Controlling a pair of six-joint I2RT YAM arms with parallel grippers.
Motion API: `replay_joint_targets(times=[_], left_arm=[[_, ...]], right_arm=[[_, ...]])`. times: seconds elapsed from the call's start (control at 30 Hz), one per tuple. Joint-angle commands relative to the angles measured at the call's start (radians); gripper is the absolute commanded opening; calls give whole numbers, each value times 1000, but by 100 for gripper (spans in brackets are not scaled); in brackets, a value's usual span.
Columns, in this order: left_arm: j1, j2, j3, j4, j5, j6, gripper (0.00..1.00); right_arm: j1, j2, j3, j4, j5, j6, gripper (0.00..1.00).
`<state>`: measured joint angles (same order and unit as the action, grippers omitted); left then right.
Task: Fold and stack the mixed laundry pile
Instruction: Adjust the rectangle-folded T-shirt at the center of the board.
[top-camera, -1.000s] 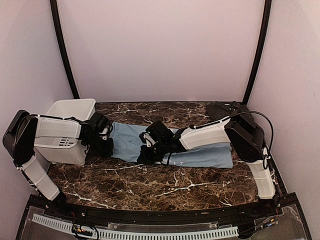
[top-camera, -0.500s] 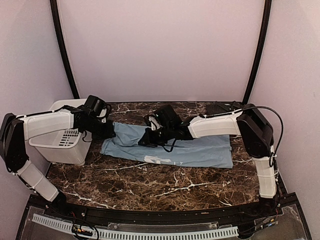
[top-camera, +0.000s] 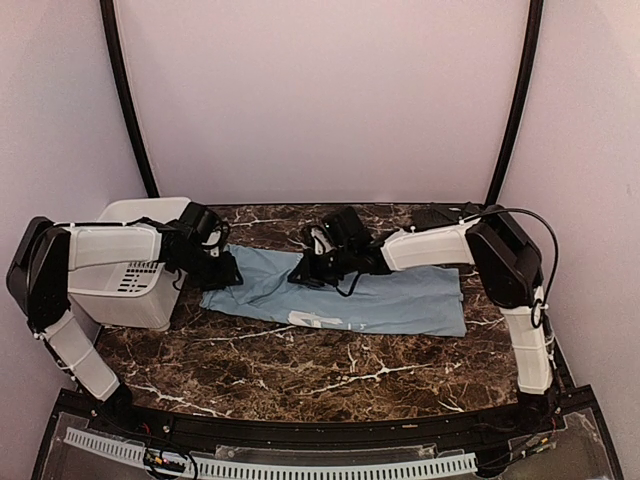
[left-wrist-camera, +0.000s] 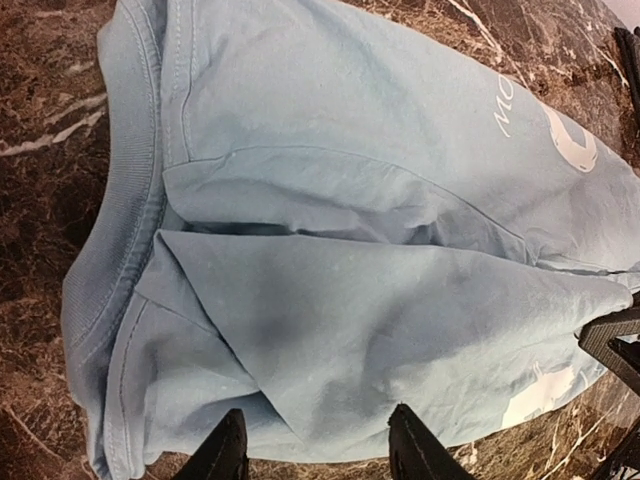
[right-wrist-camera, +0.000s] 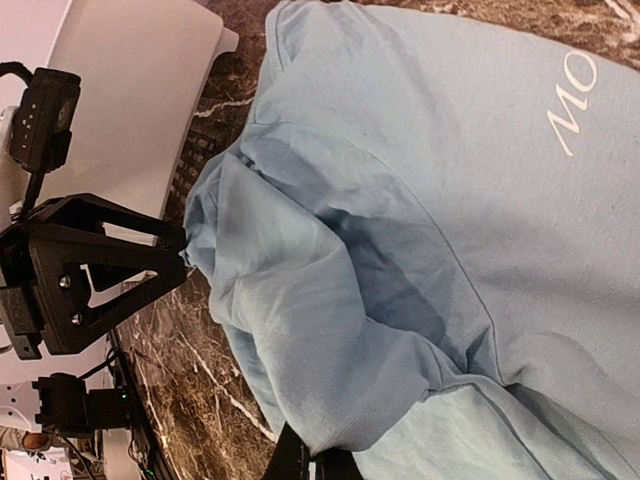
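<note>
Although right gripper (right-wrist-camera: 312, 462) is clamped on a bunched T-shirt (right-wrist-camera: 450, 200) fold, left gripper (left-wrist-camera: 318, 448) is parted, ribbed collar (left-wrist-camera: 118, 240) ahead-left. Cloth soft, creased; glossy veined marble table (left-wrist-camera: 40, 90) shows beyond that edge.

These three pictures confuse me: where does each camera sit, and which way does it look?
Top external: above and behind the arms, looking down at the marble table; the left arm, right arm and white bin show.
Left wrist: on the left arm, looking past the open left gripper onto the light blue T-shirt.
Right wrist: on the right arm, looking over the right gripper, shut on the T-shirt, toward the left gripper and bin.
Both wrist views share the shirt's white lettering.
</note>
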<state>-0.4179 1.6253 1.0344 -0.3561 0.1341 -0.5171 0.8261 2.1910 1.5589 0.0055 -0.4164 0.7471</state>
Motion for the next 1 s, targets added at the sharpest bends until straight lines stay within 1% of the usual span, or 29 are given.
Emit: replay_joint_targets(times=[0.0, 0.2, 0.37, 0.6, 0.73, 0.97], left_arm=[[5, 18, -34, 65, 35, -23, 47], [1, -28, -80, 142, 118, -24, 49], [-7, -64, -111, 168, 139, -16, 49], [-7, -40, -113, 135, 121, -46, 48], [-16, -53, -140, 162, 141, -74, 47], [-35, 5, -133, 186, 139, -95, 43]], right_arm=[[-9, 52, 18, 26, -12, 11, 0], [-31, 86, 31, 11, -4, 14, 0], [-50, 75, -4, 53, -7, 39, 0], [-51, 82, 3, 55, -18, 40, 0], [-52, 79, 1, 54, -18, 37, 0], [-51, 81, 0, 54, -17, 36, 0]])
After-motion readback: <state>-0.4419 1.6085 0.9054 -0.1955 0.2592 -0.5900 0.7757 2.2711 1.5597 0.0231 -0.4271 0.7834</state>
